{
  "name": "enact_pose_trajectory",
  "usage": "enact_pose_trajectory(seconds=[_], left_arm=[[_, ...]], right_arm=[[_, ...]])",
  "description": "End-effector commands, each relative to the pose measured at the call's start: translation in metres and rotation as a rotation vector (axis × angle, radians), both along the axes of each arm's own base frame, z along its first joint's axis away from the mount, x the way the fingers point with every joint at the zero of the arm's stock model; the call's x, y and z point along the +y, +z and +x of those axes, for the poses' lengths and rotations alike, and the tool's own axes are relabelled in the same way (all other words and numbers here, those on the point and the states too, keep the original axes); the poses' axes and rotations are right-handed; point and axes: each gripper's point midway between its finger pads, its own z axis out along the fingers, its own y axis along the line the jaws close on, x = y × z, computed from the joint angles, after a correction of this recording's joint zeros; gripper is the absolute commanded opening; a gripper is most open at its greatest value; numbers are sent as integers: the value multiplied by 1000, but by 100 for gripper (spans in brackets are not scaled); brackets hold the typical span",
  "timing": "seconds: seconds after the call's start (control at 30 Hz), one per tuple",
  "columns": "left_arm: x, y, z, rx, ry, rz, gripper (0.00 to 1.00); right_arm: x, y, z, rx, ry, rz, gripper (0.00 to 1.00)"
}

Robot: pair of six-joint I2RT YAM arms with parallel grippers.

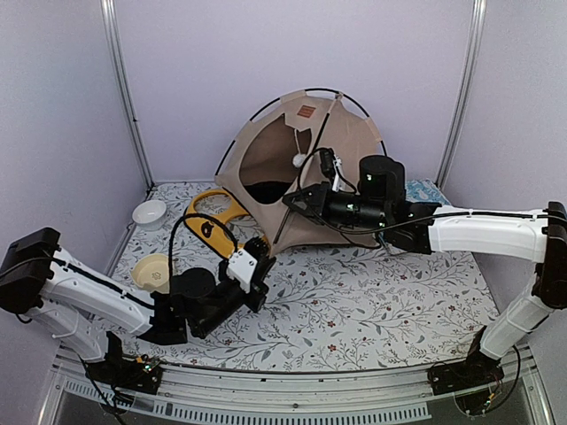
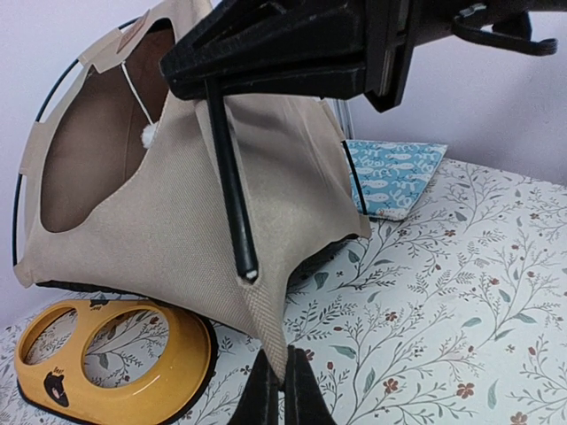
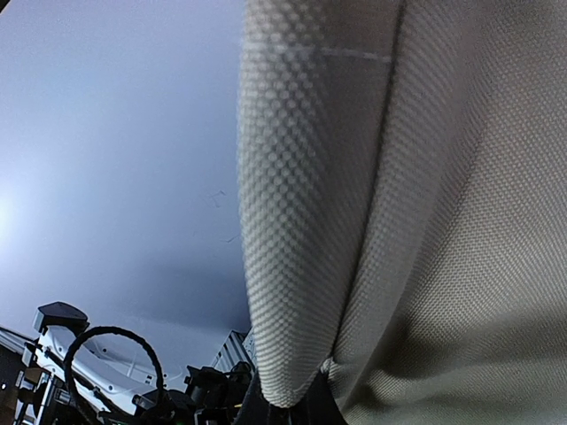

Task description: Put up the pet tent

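The left claw (image 2: 282, 379) is closed on the tent's (image 2: 177, 221) front bottom corner, well above the table (image 1: 372, 301). The right claw (image 1: 291, 200) is clamped, as far as can be told, on the black pole (image 2: 229, 177), whose lower tip lies against the fabric just above that corner. The tent is stood at the back of the table. The feeder (image 2: 190, 354) is just beside its front left and the cushion (image 2: 394, 177) is behind its right.

Looks like a robotics lab booth: bare lilac walls (image 1: 292, 44) and aluminium posts (image 1: 122, 88) from 10 to 2 o'clock, two robot arms (image 1: 89, 292) bolted to a rail (image 1: 292, 396) at 6 o'clock.
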Motion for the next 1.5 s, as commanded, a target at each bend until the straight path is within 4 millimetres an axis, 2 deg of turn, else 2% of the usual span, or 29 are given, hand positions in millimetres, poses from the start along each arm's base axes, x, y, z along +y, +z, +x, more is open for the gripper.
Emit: enact_pose_trajectory(seconds=[0.0, 0.27, 0.43, 0.63, 0.83, 0.97, 1.07, 1.13, 1.2, 1.23, 1.3, 1.33, 1.4, 1.47], left_arm=[[-9, -27, -35, 27, -145, 105, 0], [-8, -19, -33, 30, -147, 78, 0], [-9, -13, -32, 27, -149, 63, 0], [-8, -1, -24, 38, -138, 27, 0], [-4, 12, -18, 45, -128, 1, 0], [-10, 16, -17, 65, -140, 3, 0], [-13, 28, -17, 67, -149, -16, 0], [-13, 39, -16, 73, -143, -37, 7], [-9, 52, -14, 83, -134, -71, 26], [-5, 58, -13, 88, -132, -86, 35], [7, 75, -8, 101, -110, -144, 52], [16, 82, -3, 110, -97, -173, 58], [33, 102, 9, 129, -92, -244, 66], [52, 113, 31, 157, -50, -280, 70]], right_arm=[[-50, 53, 67, -114, -293, 118, 0], [-49, 42, 65, -101, -276, 91, 0], [-41, 33, 61, -98, -234, 70, 0], [-23, 15, 46, -104, -184, 3, 0], [-19, -1, 34, -112, -160, -50, 0], [-1, -8, 21, -123, -105, -72, 0], [13, -25, 9, -114, -60, -120, 0], [11, -38, 5, -101, -53, -158, 0], [5, -48, 1, -96, -55, -200, 0], [1, -53, -1, -96, -54, -224, 3], [-9, -59, -6, -104, -55, -270, 14], [-15, -62, -9, -107, -57, -289, 23], [-24, -62, -15, -121, -55, -312, 42], [-34, -58, -20, -132, -63, -325, 55]])
